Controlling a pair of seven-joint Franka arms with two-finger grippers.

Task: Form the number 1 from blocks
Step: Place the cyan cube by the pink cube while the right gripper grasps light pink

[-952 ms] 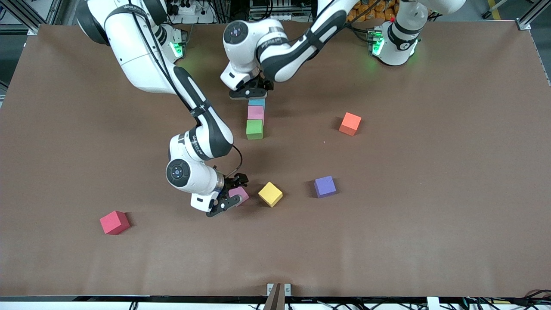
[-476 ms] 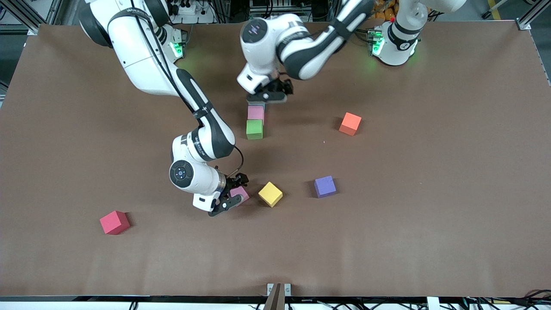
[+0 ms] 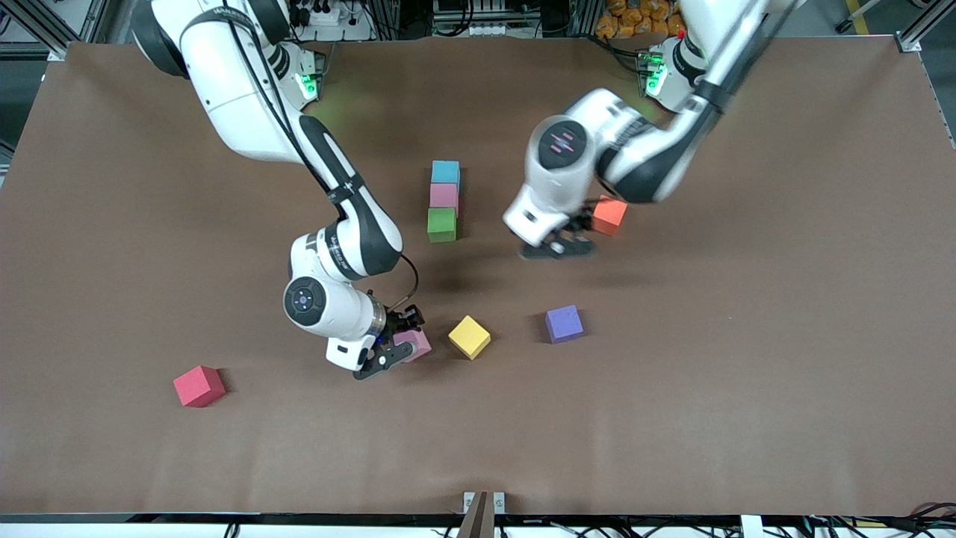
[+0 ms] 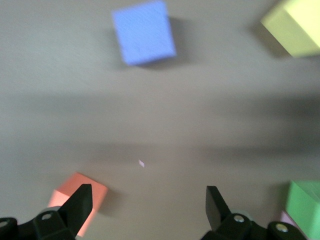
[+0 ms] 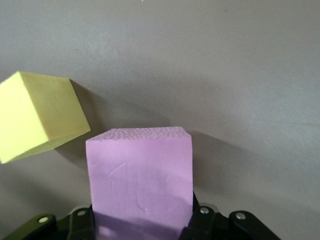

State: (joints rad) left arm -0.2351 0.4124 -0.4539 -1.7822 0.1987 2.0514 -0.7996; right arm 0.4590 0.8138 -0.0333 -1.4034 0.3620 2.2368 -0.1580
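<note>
Blue (image 3: 445, 171), pink (image 3: 444, 195) and green (image 3: 441, 224) blocks lie touching in a straight column mid-table. My right gripper (image 3: 394, 350) is shut on the second pink block (image 3: 416, 343) (image 5: 140, 172), low at the table and beside the yellow block (image 3: 469, 337) (image 5: 42, 115). My left gripper (image 3: 560, 248) (image 4: 148, 202) hangs open and empty over bare table, right beside the orange block (image 3: 610, 213) (image 4: 97, 192). The purple block (image 3: 564, 323) (image 4: 144, 32) lies nearer the camera than that gripper. The red block (image 3: 199, 385) sits alone toward the right arm's end.
The brown table (image 3: 747, 336) has wide bare areas toward the left arm's end and along its front edge. The left wrist view also catches the yellow block (image 4: 295, 25) and the green block (image 4: 305, 205) at its borders.
My left arm swung away from the blue block at the column's end to beside the orange block, leaving the blue block in place. The right gripper stayed on the pink block, shifting slightly.
</note>
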